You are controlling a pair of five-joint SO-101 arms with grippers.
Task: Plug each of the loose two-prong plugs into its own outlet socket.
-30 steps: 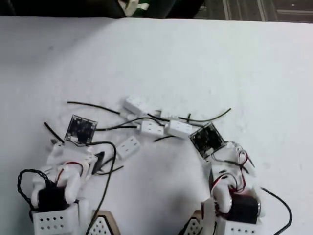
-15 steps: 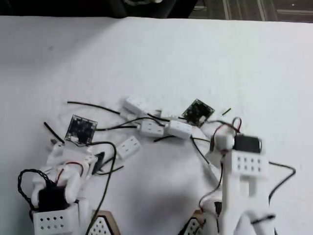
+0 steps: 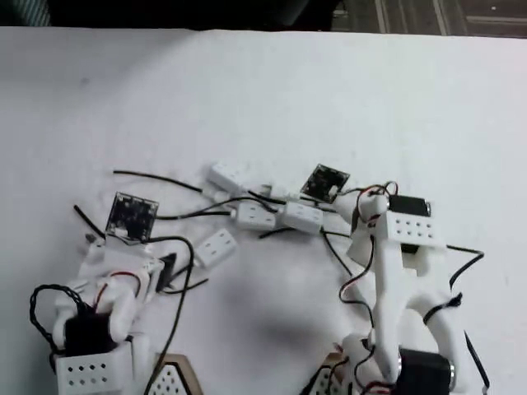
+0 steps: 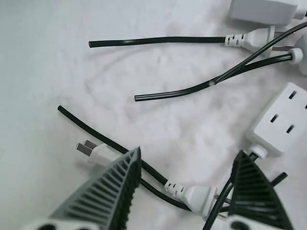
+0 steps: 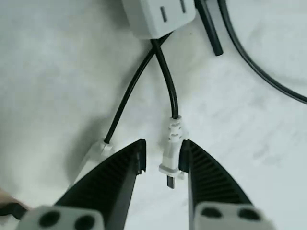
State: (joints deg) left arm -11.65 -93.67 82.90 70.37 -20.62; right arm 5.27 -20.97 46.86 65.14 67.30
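the right gripper (image 5: pixel 162 163) has its ribbed black fingers (image 5: pixel 120 177) spread a little, straddling a small white two-prong plug (image 5: pixel 171 152) without pinching it. the plug lies flat on the white table (image 5: pixel 57 72), close against one finger. its prongs point away from the white rectangular outlet block (image 5: pixel 156 14) that its thin black cord (image 5: pixel 165 76) runs up to. in the high view this arm reaches to the right of centre, at the right end of the cluster of outlet blocks (image 3: pixel 302 216) in the middle of the frame. the left gripper (image 4: pixel 184 184), in the lower left of that frame, hangs wide open over a second white plug (image 4: pixel 194 195). the step in hand looks like the grasp: centre the plug between the fingers, then close on its moulded body, not on the prongs or the cord, firmly enough that it cannot twist. it will likely need turning round to face a socket, and the loose block may slide unless braced.
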